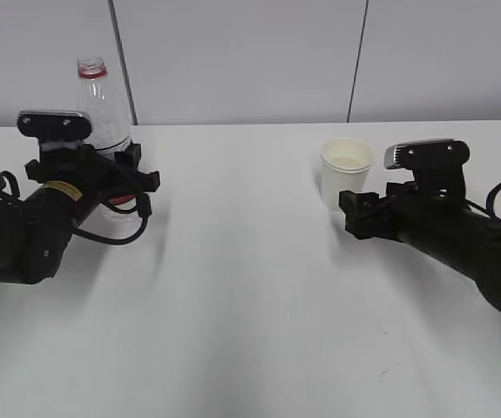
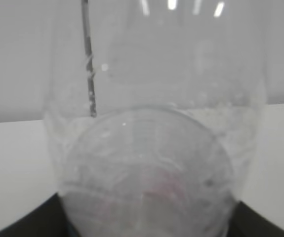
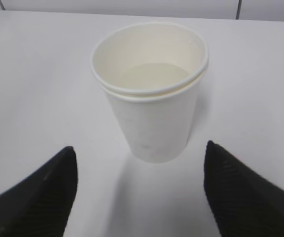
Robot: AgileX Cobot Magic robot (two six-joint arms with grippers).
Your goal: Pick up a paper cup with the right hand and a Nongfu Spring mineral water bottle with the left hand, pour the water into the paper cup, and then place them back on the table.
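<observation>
The Nongfu Spring mineral water bottle (image 1: 102, 104) stands upright at the far left, clear with a red neck ring and no cap; its base shows below my gripper. It fills the left wrist view (image 2: 151, 148). My left gripper (image 1: 106, 174) holds it at label height, and its black fingers lie against both sides (image 2: 149, 219). The paper cup (image 1: 346, 170) stands on the table (image 1: 250, 305) right of centre with liquid inside (image 3: 151, 108). My right gripper (image 1: 355, 213) is open and empty just in front of the cup, its fingers apart and clear of it (image 3: 139, 148).
A grey panelled wall (image 1: 250, 52) runs behind the table's far edge. A small dark scuff mark (image 1: 385, 374) lies near the front right of the white tabletop (image 3: 33, 74).
</observation>
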